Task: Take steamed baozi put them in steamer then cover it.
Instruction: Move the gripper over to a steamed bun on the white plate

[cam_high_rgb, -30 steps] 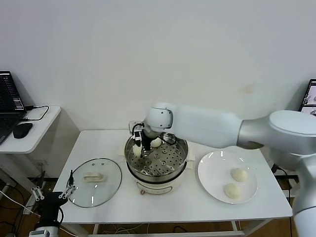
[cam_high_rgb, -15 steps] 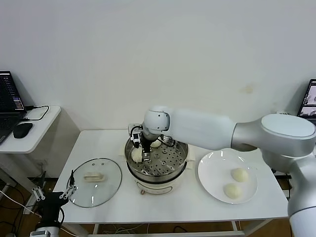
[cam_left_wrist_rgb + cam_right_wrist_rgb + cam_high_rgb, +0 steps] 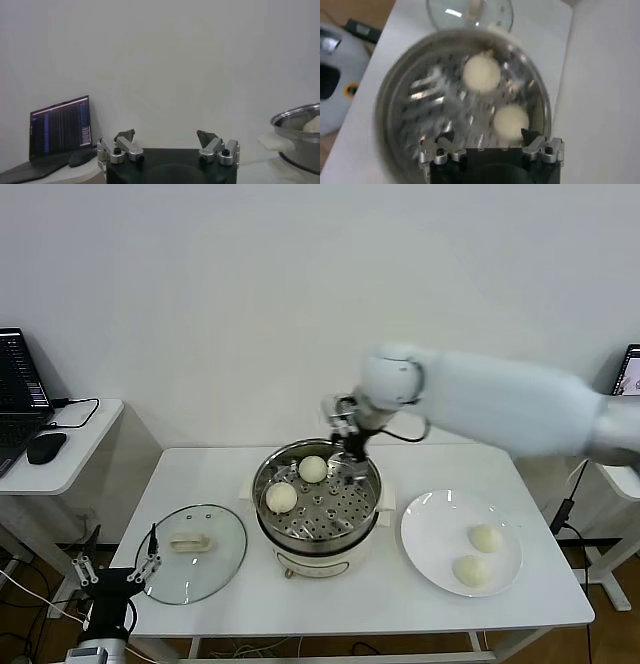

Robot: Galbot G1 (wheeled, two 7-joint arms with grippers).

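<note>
While the right gripper (image 3: 347, 434) hangs empty, jaws spread, over the steamer's (image 3: 316, 502) far rim | two baozi (image 3: 281, 497) inside, two on the plate (image 3: 440, 536) right | cover (image 3: 192, 551) left | left gripper (image 3: 169, 141) spread wide, low at the table's left.

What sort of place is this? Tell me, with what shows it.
Probably a lab or office test room, not a kitchen: a folding white table holds the steamer, and a laptop sits on a side desk.

A: What's sitting on the white table (image 3: 230, 484)?
B: 3 things. Cover (image 3: 192, 552) is lying flat at the robot's left, steamer (image 3: 318, 509) is standing mid-table, white plate (image 3: 440, 534) is resting at the right.
A: Touching?
B: No, all apart.
</note>
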